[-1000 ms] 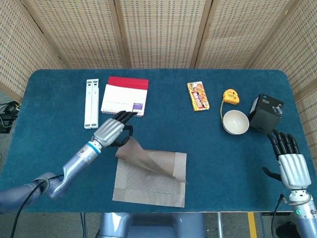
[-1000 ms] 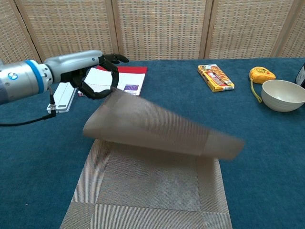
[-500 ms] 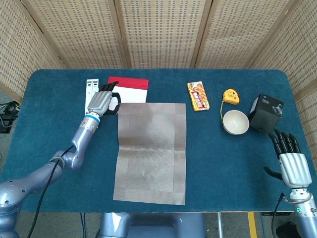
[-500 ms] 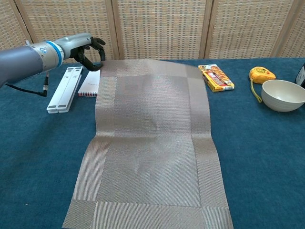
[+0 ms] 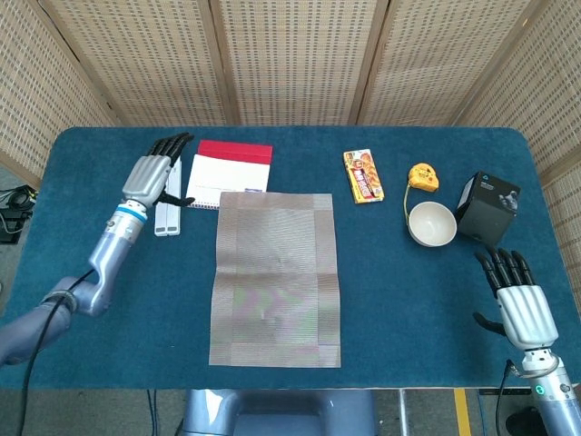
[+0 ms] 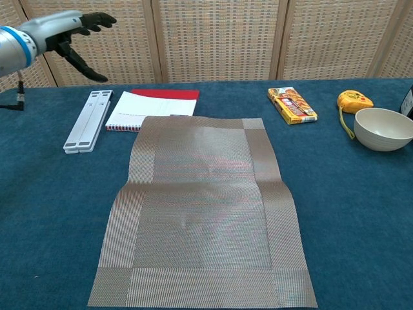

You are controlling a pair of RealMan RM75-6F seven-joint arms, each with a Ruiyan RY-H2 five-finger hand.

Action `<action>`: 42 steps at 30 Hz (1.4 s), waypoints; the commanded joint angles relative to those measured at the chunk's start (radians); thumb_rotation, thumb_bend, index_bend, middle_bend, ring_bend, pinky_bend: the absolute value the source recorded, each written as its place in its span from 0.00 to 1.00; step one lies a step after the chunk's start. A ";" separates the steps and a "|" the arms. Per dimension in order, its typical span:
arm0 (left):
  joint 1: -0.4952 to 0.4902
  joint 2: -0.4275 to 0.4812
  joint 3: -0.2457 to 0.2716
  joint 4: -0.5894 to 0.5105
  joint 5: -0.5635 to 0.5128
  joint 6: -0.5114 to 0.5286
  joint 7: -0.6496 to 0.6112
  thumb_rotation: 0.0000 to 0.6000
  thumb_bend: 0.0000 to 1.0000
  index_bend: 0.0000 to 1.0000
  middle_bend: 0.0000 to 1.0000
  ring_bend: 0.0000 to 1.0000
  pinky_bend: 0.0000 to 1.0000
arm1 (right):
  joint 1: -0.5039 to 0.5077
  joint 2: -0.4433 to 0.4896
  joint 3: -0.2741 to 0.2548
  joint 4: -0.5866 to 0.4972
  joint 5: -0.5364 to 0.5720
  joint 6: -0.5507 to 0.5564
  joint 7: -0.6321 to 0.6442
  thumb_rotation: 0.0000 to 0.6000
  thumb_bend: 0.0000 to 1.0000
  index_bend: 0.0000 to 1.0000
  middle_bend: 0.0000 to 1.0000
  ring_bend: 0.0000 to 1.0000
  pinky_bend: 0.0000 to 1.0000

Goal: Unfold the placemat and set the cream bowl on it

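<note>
The counter carries a placemat lying unfolded and flat near its front centre, its far edge overlapping a notebook. The left hand is raised above a white folded stand, fingers spread apart, holding nothing; its forearm slopes down toward the counter's left front. The right hand hovers at the counter's right front, fingers extended and apart, empty. The cream bowl rests on the counter, well apart from the placemat, between a black box and a yellow tape measure.
</note>
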 commanded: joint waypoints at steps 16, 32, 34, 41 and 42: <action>0.455 0.435 0.200 -0.789 -0.110 0.433 0.592 1.00 0.00 0.00 0.00 0.00 0.00 | 0.224 -0.095 -0.153 0.043 -0.396 -0.147 -0.160 1.00 0.00 0.18 0.00 0.00 0.00; 0.480 0.431 0.202 -0.785 -0.019 0.426 0.558 1.00 0.00 0.00 0.00 0.00 0.00 | 0.362 -0.213 -0.189 -0.012 -0.451 -0.343 -0.243 1.00 0.00 0.21 0.00 0.00 0.00; 0.479 0.431 0.200 -0.785 -0.022 0.419 0.558 1.00 0.00 0.00 0.00 0.00 0.00 | 0.370 -0.222 -0.188 -0.017 -0.451 -0.352 -0.259 1.00 0.00 0.21 0.00 0.00 0.00; 0.485 0.429 0.194 -0.789 -0.014 0.415 0.564 1.00 0.00 0.00 0.00 0.00 0.00 | 0.402 -0.254 -0.188 -0.055 -0.431 -0.401 -0.289 1.00 0.00 0.21 0.00 0.00 0.00; 0.485 0.429 0.192 -0.789 -0.015 0.414 0.564 1.00 0.00 0.00 0.00 0.00 0.00 | 0.405 -0.257 -0.188 -0.059 -0.429 -0.406 -0.291 1.00 0.00 0.21 0.00 0.00 0.00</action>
